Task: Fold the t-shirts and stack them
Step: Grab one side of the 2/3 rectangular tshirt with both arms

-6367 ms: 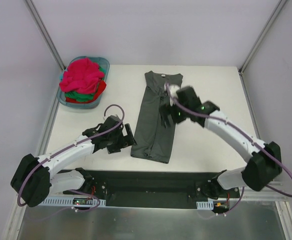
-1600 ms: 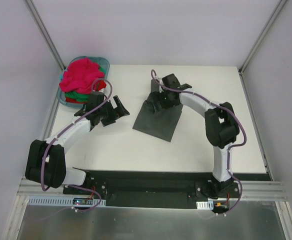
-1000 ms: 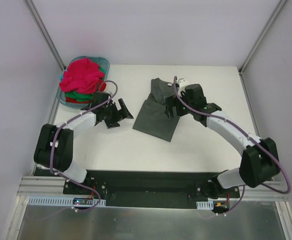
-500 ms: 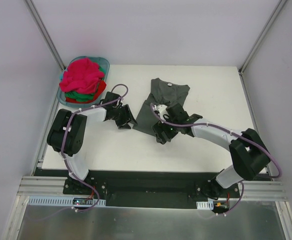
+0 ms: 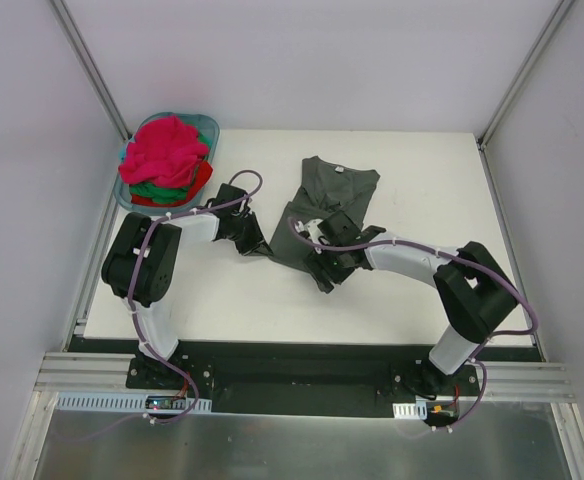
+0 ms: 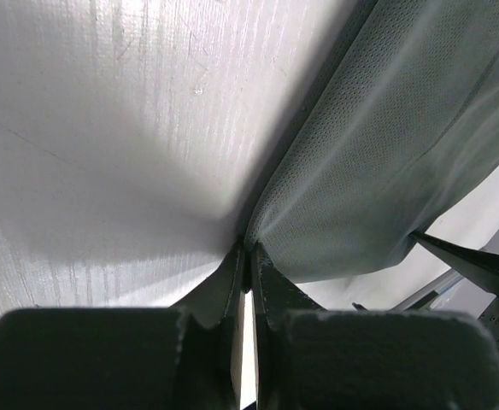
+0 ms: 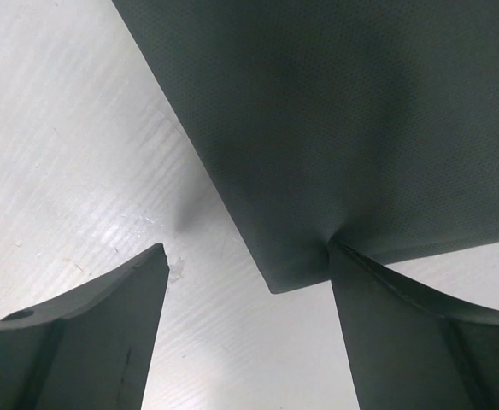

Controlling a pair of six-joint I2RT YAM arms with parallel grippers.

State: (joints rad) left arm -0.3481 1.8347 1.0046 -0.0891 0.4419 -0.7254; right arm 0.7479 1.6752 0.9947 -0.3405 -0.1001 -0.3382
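The grey shirt is pictured on the desk right of the basket, lengthwise away from the arms. Its near basket-side corner is clamped by the left pincer; the other near corner is straddled by the right pincer, spread apart.

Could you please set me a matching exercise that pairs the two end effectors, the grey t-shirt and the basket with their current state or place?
Things:
1. left end effector
2. right end effector
3. grey t-shirt
4. teal basket

States or places:
A. open, astride the shirt's near corner
B. far left corner of the table, holding pink, red and green shirts
C. shut on the shirt's edge
D. partly folded, mid-table

Pairs: 1-C; 2-A; 3-D; 4-B
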